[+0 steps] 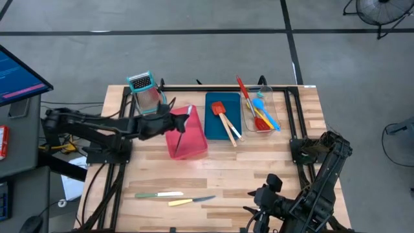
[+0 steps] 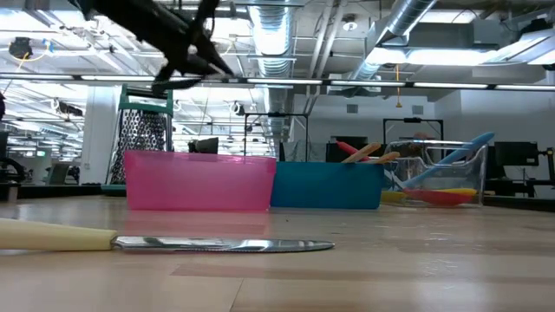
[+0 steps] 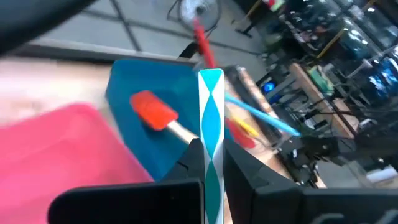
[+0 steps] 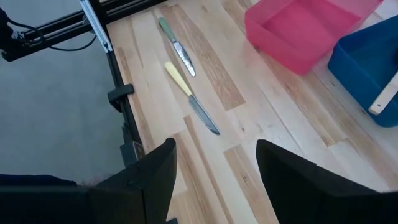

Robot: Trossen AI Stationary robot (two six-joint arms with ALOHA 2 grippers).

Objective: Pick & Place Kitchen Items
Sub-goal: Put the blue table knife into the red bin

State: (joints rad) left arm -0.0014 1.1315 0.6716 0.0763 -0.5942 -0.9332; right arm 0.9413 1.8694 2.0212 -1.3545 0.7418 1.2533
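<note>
My left gripper (image 1: 180,120) hangs above the pink tray (image 1: 186,136), shut on a slim teal-and-white knife (image 3: 211,106). In the blue tray (image 1: 223,107) lie a red spatula (image 1: 218,108) and a second wooden-handled one. A long red spoon (image 1: 243,90), a blue spoon (image 1: 266,111) and other small utensils rest in the clear tray (image 1: 275,103). A green-handled knife (image 1: 158,194) and a yellow-handled knife (image 1: 191,201) lie flat on the table near its front edge. My right gripper (image 4: 214,165) stands open above the front right, empty. My left gripper pinches the slim knife (image 3: 211,138) between its two fingers (image 3: 188,157), which come from the table's left and slant slightly down. The knife runs across the fingers and its two ends stick out on either side. It is lifted clear above the trays.
A teal-framed metal grater (image 1: 143,89) stands at the far edge, left of the pink tray. The three trays sit side by side along the far half. Bare wood stretches between the trays and the two knives in front.
</note>
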